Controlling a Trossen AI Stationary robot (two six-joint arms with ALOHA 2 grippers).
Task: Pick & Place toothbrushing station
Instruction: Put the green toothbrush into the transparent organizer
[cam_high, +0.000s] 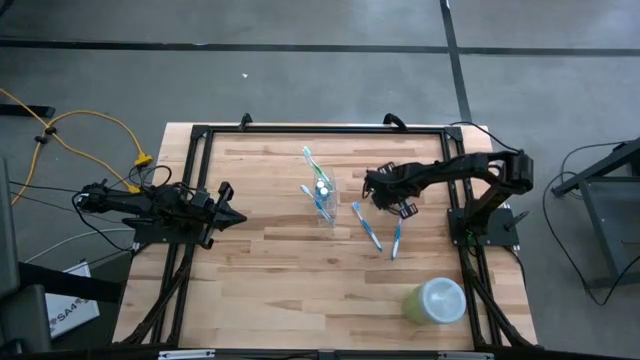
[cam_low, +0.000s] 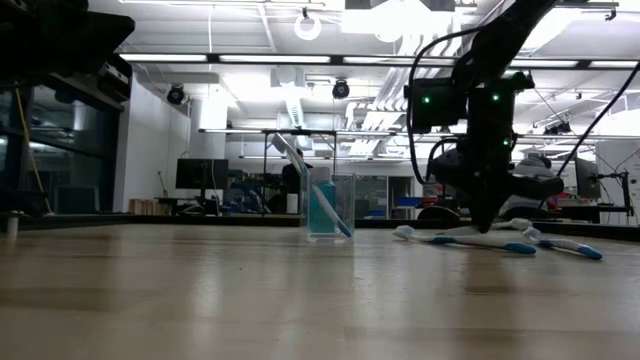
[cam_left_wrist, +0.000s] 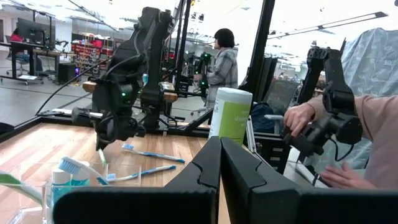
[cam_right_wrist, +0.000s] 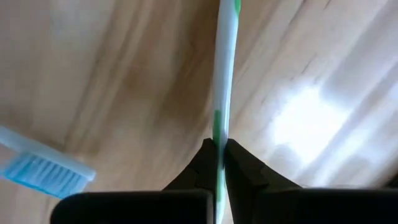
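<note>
From above, the right gripper (cam_high: 378, 187) is down over the wooden surface (cam_high: 280, 280), just right of the clear cup (cam_high: 322, 196), which already has a couple of brushes and a tube standing in it. Two blue toothbrushes (cam_high: 368, 227) lie loose just beside the cup, near that gripper. The left gripper (cam_high: 232, 217) waits well apart on the left side, fingers pressed together on nothing. A pale green container (cam_high: 436, 301) sits by the front right corner.

At surface height the cup (cam_low: 330, 206) stands upright, and the blue brushes (cam_low: 478, 241) lie flat right under the right arm.

The left wrist view shows its own fingers (cam_left_wrist: 245, 180) closed and empty. A person's hand (cam_left_wrist: 300, 118) is off past the surface edge.

The right wrist view is the useful one: fingers (cam_right_wrist: 239, 163) pinching a green-and-white toothbrush (cam_right_wrist: 225, 68) partway along its handle, with a blue brush head (cam_right_wrist: 43, 169) lying nearby.

Handling-wise I'd guess it's super light, thin, a bit flexy and slick plastic, so it could pivot in a narrow pinch. Mid-handle seems the sane spot, not the bristle end. The cup looks light and tippy too.
</note>
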